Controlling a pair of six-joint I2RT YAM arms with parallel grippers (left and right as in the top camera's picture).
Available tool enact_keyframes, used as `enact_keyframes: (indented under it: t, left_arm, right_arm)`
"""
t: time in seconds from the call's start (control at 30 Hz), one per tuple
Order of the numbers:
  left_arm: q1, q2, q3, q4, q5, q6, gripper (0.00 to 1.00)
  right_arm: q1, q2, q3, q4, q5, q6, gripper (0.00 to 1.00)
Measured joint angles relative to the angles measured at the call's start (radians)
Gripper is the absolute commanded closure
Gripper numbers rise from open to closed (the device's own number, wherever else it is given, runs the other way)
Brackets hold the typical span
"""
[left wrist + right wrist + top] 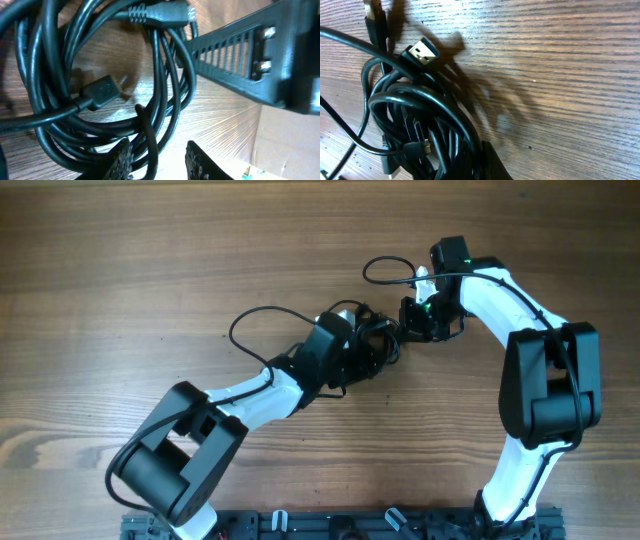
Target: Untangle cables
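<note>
The overhead camera looks straight down on the table [120,260] from well above. It takes in the left arm [250,395] and the right arm [500,295] from their bases at the near edge up to the cables [368,340] around the middle. The left wrist camera sits very near the cables and looks along its own fingers [122,160], which rise from the bottom of its picture, so the cables fill most of that view. The right wrist camera is just as close, tilted down across the wood, with its own dark finger [495,167] at the bottom and the cables at the left. All three views share the cables, and the two wrist views face them from opposite sides.
</note>
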Motion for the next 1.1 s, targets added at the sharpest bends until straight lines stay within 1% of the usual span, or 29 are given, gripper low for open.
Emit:
enact_keyframes:
  t: [0.07,0.13,0.17,0.33,0.4,0.53,0.6,0.67,0.7,0.9,1.1]
  left_arm:
    - [-0.001,0.01,0.0,0.001,-0.006,0.0,0.69]
    - [-0.001,0.013,0.0,0.0,-0.02,0.0,0.78]
    - [-0.003,0.014,0.0,0.001,-0.027,0.003,0.84]
    - [-0.039,0.016,0.0,0.018,-0.129,0.008,0.86]
    - [-0.046,0.017,0.0,0.033,-0.145,0.008,0.96]
    - [-0.046,0.018,0.0,0.053,-0.166,0.01,0.96]
    - [-0.035,0.017,0.0,0.063,-0.154,0.013,0.96]
    - [0.003,-0.006,0.0,0.055,-0.106,0.039,0.96]
    - [0.031,-0.036,-0.002,0.041,-0.076,0.05,0.96]
    - [0.237,-0.365,-0.01,-0.021,0.074,0.075,0.96]
    - [0.382,-0.63,-0.023,-0.051,0.127,0.079,0.96]
  right_arm:
    - [0.0,0.0,-0.001,0.002,0.002,-0.003,0.96]
    - [0.0,0.0,-0.001,0.003,0.002,-0.003,0.96]
    - [0.0,0.0,-0.001,0.005,0.003,-0.003,0.96]
    - [0.002,0.0,-0.001,0.006,0.003,-0.006,0.96]
    - [0.004,0.0,-0.001,0.007,0.005,-0.01,0.96]
    - [0.023,0.0,-0.001,0.013,0.006,-0.017,0.96]
    - [0.027,0.0,-0.001,0.017,0.006,-0.016,0.96]
    - [0.027,0.0,-0.001,0.022,0.005,-0.012,0.96]
    - [0.027,0.0,-0.001,0.026,-0.002,-0.005,0.96]
    - [0.044,-0.003,0.0,0.033,-0.079,0.005,0.96]
    - [0.058,-0.008,0.0,0.033,-0.149,0.005,0.96]
